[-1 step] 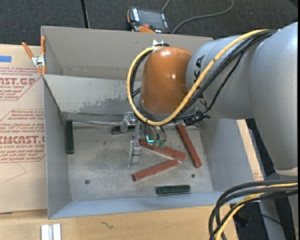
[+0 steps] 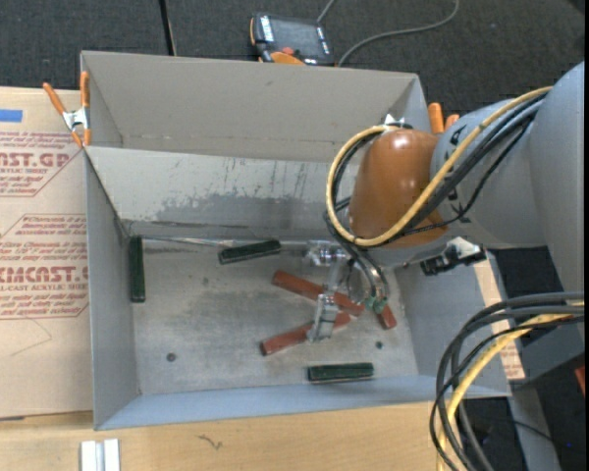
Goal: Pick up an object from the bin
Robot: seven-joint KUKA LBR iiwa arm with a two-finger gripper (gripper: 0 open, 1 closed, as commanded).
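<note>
**A:** Camera view is showing the gripper (image 2: 326, 320) sitting low among reddish-brown bars, right of the middle of the bin (image 2: 191, 317). I cannot tell whether it is spread or pressed together.

**B:** Which thing is lying nearest?

**A:** The slanted reddish-brown bar (image 2: 284, 341), just to its left (others are crossing close by). I'd be centring across its narrow width, then lifting straight up.

**B:** Room?

**A:** Bare floor is lying leftward, while the dark green bar (image 2: 340, 371) and front wall are sitting near.
</note>
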